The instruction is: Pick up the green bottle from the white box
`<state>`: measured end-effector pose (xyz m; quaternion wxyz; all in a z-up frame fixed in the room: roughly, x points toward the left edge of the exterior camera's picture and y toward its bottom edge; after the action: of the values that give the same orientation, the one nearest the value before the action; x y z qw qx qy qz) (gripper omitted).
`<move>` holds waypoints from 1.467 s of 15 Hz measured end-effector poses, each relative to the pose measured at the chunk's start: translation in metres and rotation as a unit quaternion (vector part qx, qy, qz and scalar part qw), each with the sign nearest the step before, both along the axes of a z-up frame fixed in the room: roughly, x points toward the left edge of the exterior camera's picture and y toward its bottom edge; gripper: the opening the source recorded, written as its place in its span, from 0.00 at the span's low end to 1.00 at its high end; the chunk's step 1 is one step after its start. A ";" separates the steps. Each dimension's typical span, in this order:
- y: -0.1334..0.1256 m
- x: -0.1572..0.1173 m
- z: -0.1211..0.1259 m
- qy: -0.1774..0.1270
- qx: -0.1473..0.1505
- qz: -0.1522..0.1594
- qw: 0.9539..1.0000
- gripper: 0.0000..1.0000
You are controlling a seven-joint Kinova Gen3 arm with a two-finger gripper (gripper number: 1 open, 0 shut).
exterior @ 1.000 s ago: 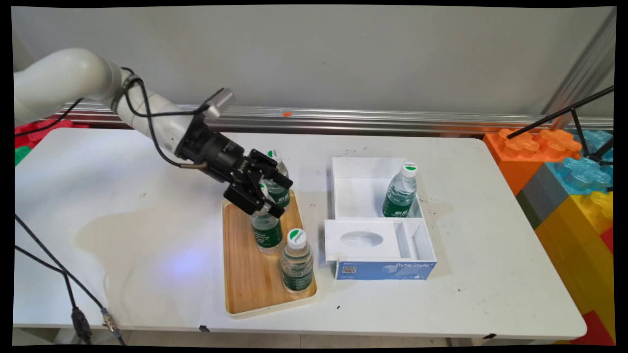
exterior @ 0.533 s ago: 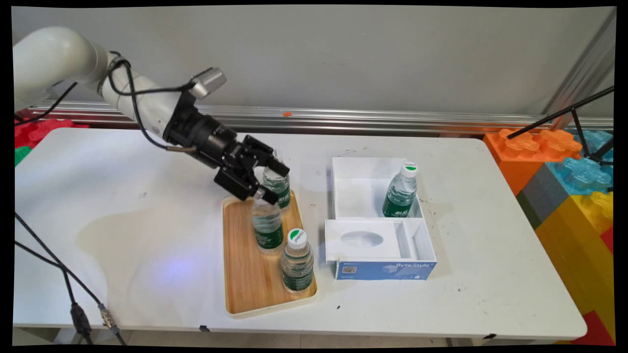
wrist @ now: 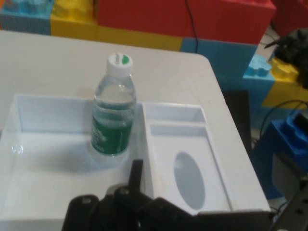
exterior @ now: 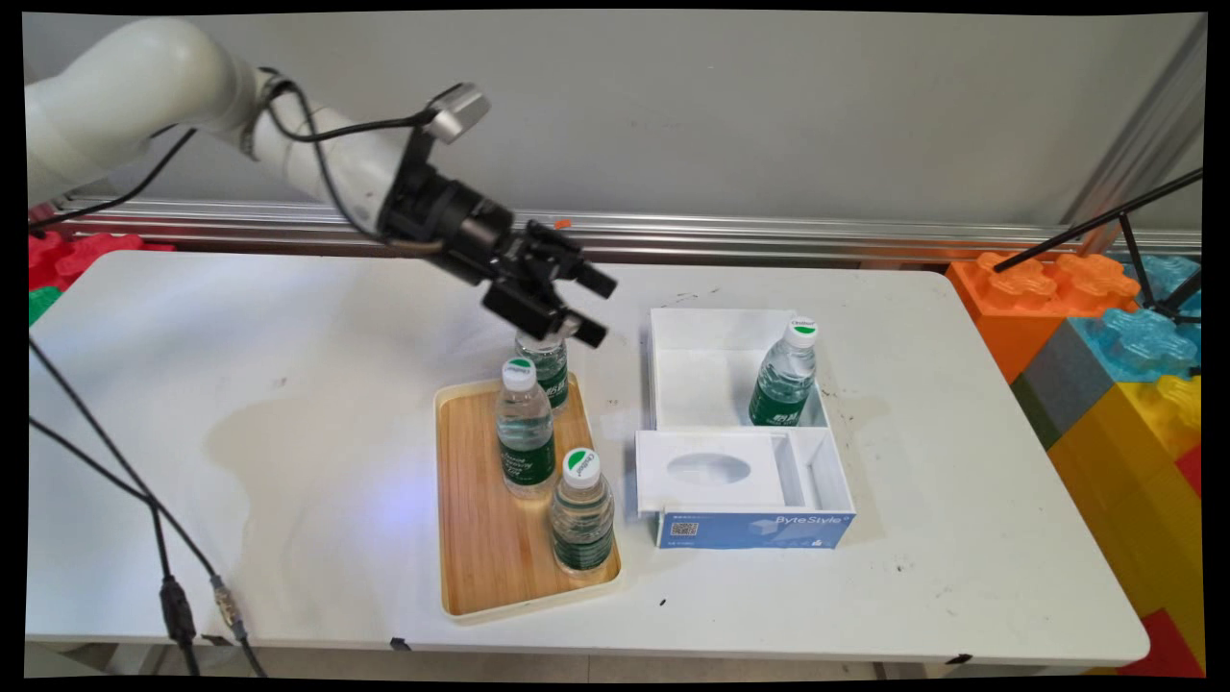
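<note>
Arm: white, jointed, reaching in over the white table [exterior: 240, 404] from its far left and slanting down toward the box, black cables looped round it.
Gripper [exterior: 588, 306]: black, raised clear above the far end of the tray, pointing toward the box; its two fingers [exterior: 598, 283] stand apart with nothing between them.
Tray [exterior: 476, 538]: flat wooden rectangle with a pale raised rim, just beside the box on its left.
Bottles on the tray: three clear plastic water bottles with green labels. The near bottle [exterior: 580, 511] and the middle bottle [exterior: 524, 428] show white caps marked green; the far bottle [exterior: 548, 363] stands right under the gripper, its top hidden behind the black linkage.
Box [exterior: 740, 524]: white, shallow, square-cornered, blue on its near face with printed lettering; the near part holds an insert with an oval hollow [wrist: 188, 179] and a narrow slot beside it.
Bottle in the box [wrist: 113, 111]: upright in the box's far, open compartment, against the wall next to the insert; ribbed clear plastic, green label, white cap.
Hand view: only the blurred black linkage shows along the bottom edge, so the fingertips cannot be made out there.
Blocks [exterior: 1105, 327]: big studded plastic bricks, orange, blue and yellow, past the table's end beyond the box.
</note>
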<state>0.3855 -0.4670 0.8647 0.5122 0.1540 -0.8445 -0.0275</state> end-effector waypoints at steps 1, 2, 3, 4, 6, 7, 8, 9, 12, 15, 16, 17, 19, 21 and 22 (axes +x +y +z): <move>-0.007 -0.007 0.000 0.002 -0.003 0.002 1.000 1.00; -0.015 -0.014 -0.001 0.003 -0.007 0.004 1.000 1.00; -0.022 -0.021 -0.003 0.004 -0.009 0.005 1.000 1.00; -0.026 -0.025 -0.004 0.004 -0.011 0.006 1.000 1.00; -0.038 -0.038 -0.010 0.006 -0.016 0.007 1.000 1.00; -0.045 -0.045 -0.013 0.006 -0.018 0.007 1.000 1.00; -0.050 -0.052 -0.017 0.007 -0.020 0.007 1.000 1.00; -0.057 -0.060 -0.021 0.006 -0.021 0.007 1.000 1.00; -0.071 -0.079 -0.032 0.004 -0.020 0.007 1.000 1.00; -0.081 -0.095 -0.041 0.002 -0.018 0.007 1.000 1.00; -0.084 -0.099 -0.044 0.001 -0.018 0.007 1.000 1.00; -0.087 -0.104 -0.049 -0.001 -0.016 0.007 1.000 1.00; -0.093 -0.115 -0.058 -0.004 -0.013 0.007 1.000 1.00; -0.098 -0.124 -0.067 -0.006 -0.010 0.006 1.000 1.00; -0.100 -0.128 -0.071 -0.007 -0.009 0.006 1.000 1.00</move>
<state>0.2573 -0.5671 0.7938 0.5077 0.1547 -0.8474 -0.0160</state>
